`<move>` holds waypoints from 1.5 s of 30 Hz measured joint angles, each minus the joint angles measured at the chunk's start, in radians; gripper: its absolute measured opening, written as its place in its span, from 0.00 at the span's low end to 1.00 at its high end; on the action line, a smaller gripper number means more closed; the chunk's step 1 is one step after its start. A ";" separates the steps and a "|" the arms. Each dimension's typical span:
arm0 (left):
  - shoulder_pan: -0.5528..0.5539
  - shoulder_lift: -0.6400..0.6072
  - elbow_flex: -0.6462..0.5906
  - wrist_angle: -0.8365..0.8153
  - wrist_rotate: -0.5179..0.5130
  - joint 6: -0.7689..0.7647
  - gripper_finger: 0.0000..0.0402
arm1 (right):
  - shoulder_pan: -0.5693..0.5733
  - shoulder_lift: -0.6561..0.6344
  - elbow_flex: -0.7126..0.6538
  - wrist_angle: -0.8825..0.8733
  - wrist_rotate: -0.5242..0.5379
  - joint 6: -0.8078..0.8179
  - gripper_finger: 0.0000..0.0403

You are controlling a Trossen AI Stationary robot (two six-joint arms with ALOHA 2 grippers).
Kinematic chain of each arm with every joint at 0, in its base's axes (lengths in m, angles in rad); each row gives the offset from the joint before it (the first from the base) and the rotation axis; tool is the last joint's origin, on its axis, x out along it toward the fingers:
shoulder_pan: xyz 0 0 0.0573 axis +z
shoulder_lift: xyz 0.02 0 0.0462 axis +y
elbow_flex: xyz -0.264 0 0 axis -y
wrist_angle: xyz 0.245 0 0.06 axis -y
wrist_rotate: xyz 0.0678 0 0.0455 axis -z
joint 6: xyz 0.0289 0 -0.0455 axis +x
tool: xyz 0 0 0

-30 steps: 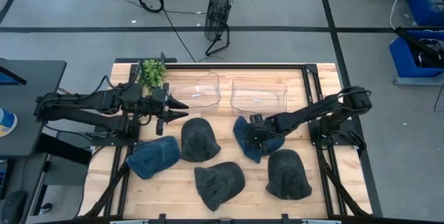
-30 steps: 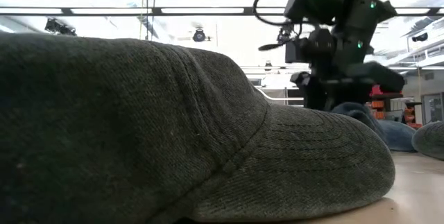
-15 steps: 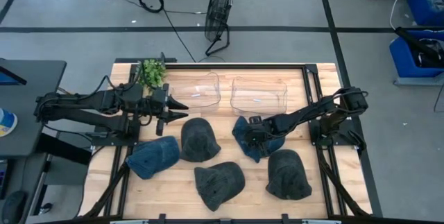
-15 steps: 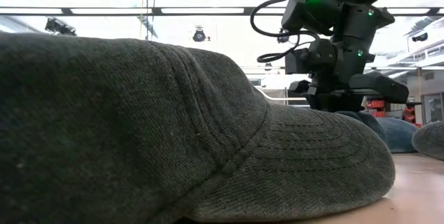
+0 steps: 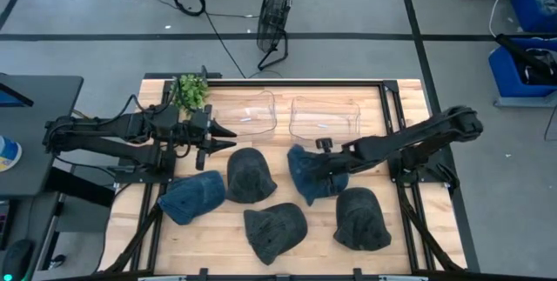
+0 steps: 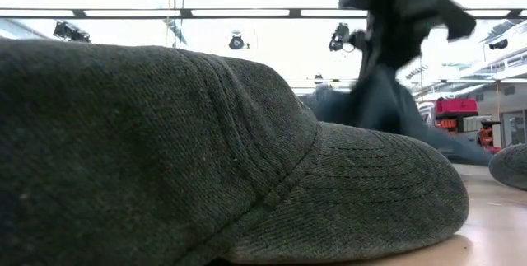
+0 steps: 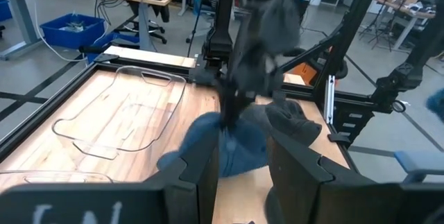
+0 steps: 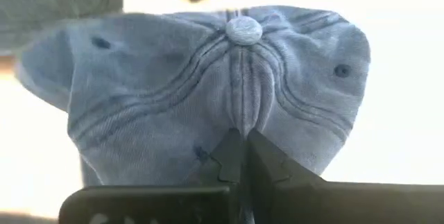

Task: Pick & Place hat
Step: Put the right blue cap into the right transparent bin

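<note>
Blue hat (image 8: 215, 78) pinched in right gripper (image 8: 239, 156) jaws, off the table (image 5: 400, 246)

Wooden table (image 5: 400, 237) — four caps (image 5: 275, 228) and two clear bins (image 5: 325, 117) on it.

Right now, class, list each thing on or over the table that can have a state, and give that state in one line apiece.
Right gripper: shut on blue cap, pinching its crown.
Blue cap: held, hanging from the pinch.
Left gripper: open, holds nothing, waiting near the plant.
Left clear bin: upright, nothing inside.
Right clear bin: upright, nothing inside.
Second blue cap: lying on the table.
Three grey caps: lying on the table.
</note>
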 joint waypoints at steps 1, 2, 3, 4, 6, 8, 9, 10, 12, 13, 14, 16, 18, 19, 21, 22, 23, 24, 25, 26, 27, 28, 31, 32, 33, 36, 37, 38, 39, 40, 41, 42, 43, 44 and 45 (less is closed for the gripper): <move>0.000 0.000 0.000 0.000 0.000 -0.001 0.31 | 0.006 -0.019 0.030 -0.049 0.024 -0.003 0.02; 0.000 0.000 0.000 0.000 0.000 -0.005 0.31 | 0.012 -0.037 0.059 -0.096 0.054 -0.009 0.02; 0.000 0.000 0.000 0.000 0.000 -0.017 0.31 | 0.018 -0.054 0.084 -0.138 0.086 -0.011 0.02; 0.000 0.000 0.000 0.000 0.000 -0.030 0.31 | 0.024 -0.072 0.108 -0.176 0.121 -0.011 0.02; 0.000 0.000 0.000 0.000 0.000 -0.050 0.31 | 0.033 -0.107 0.155 -0.234 0.202 -0.013 0.02; 0.000 0.000 0.000 0.000 0.000 -0.052 0.31 | 0.038 -0.141 0.200 -0.284 0.275 -0.019 0.02; 0.000 0.000 0.000 0.000 0.000 -0.052 0.31 | 0.038 -0.157 0.218 -0.302 0.312 -0.032 0.02; 0.000 0.000 0.000 0.000 0.000 -0.052 0.31 | 0.038 -0.170 0.234 -0.307 0.356 -0.045 0.02; 0.000 0.000 0.000 0.000 0.000 -0.052 0.31 | 0.032 -0.196 0.256 -0.301 0.461 -0.073 0.02; 0.000 0.000 0.000 0.000 0.000 -0.051 0.31 | 0.025 -0.207 0.262 -0.296 0.510 -0.079 0.02; 0.000 0.000 0.000 0.000 0.000 -0.051 0.31 | 0.014 -0.216 0.265 -0.284 0.551 -0.079 0.02; 0.000 0.000 0.000 0.000 0.000 -0.052 0.31 | -0.015 -0.227 0.264 -0.273 0.578 -0.079 0.02; 0.000 0.000 0.000 0.000 0.000 -0.051 0.31 | -0.056 -0.229 0.256 -0.272 0.568 -0.079 0.02; 0.000 0.000 0.000 0.000 0.000 -0.051 0.31 | -0.077 -0.228 0.249 -0.272 0.556 -0.078 0.02; 0.000 0.000 0.000 0.000 0.000 -0.052 0.31 | -0.119 -0.221 0.228 -0.271 0.508 -0.078 0.02; 0.000 0.000 0.000 0.000 0.000 -0.052 0.31 | -0.140 -0.217 0.213 -0.271 0.477 -0.080 0.02; 0.000 0.000 0.000 0.000 0.000 -0.051 0.31 | -0.161 -0.209 0.198 -0.272 0.451 -0.085 0.02; 0.000 0.000 0.000 0.000 0.000 -0.051 0.31 | -0.181 -0.200 0.183 -0.270 0.443 -0.088 0.02; 0.000 0.000 0.000 0.000 0.000 -0.052 0.31 | -0.200 -0.192 0.168 -0.260 0.451 -0.090 0.02; 0.000 0.000 0.000 0.000 0.000 -0.052 0.31 | -0.216 -0.185 0.152 -0.239 0.475 -0.091 0.02; 0.000 0.000 0.000 0.000 0.000 -0.051 0.31 | -0.232 -0.178 0.137 -0.211 0.507 -0.091 0.02; 0.000 0.000 0.000 0.000 0.000 -0.051 0.31 | -0.248 -0.170 0.127 -0.183 0.529 -0.098 0.02; 0.000 0.000 0.000 0.001 0.000 -0.051 0.31 | -0.300 -0.143 0.116 -0.122 0.503 -0.151 0.02; 0.000 0.000 0.000 0.001 0.000 -0.051 0.31 | -0.316 -0.131 0.116 -0.100 0.477 -0.165 0.02; 0.000 0.000 0.000 0.001 0.000 -0.051 0.31 | -0.334 -0.120 0.116 -0.082 0.448 -0.170 0.02; 0.000 0.000 0.000 0.001 0.000 -0.051 0.31 | -0.381 -0.084 0.116 -0.025 0.337 -0.165 0.02; 0.000 0.000 0.000 0.001 0.000 -0.051 0.31 | -0.394 -0.071 0.116 -0.024 0.298 -0.166 0.02; 0.000 0.000 0.000 0.001 0.000 -0.051 0.31 | -0.405 -0.055 0.116 -0.023 0.270 -0.167 0.02; 0.000 0.000 0.000 0.001 0.000 -0.050 0.31 | -0.415 -0.040 0.116 -0.023 0.250 -0.168 0.02; 0.000 0.000 0.000 0.001 0.000 -0.051 0.31 | -0.424 -0.027 0.116 -0.024 0.239 -0.166 0.02; 0.000 0.000 0.000 0.001 0.000 -0.051 0.31 | -0.433 -0.014 0.116 -0.022 0.233 -0.165 0.02; 0.000 0.000 0.000 0.001 0.000 -0.051 0.31 | -0.440 -0.001 0.116 -0.021 0.225 -0.166 0.02; 0.000 0.000 0.000 0.001 0.000 -0.051 0.31 | -0.447 0.014 0.116 -0.020 0.223 -0.166 0.02; 0.000 0.000 0.000 0.001 0.000 -0.051 0.31 | -0.453 0.030 0.116 -0.017 0.223 -0.166 0.02; 0.000 0.000 0.000 0.001 0.000 -0.051 0.31 | -0.460 0.044 0.116 -0.017 0.222 -0.166 0.02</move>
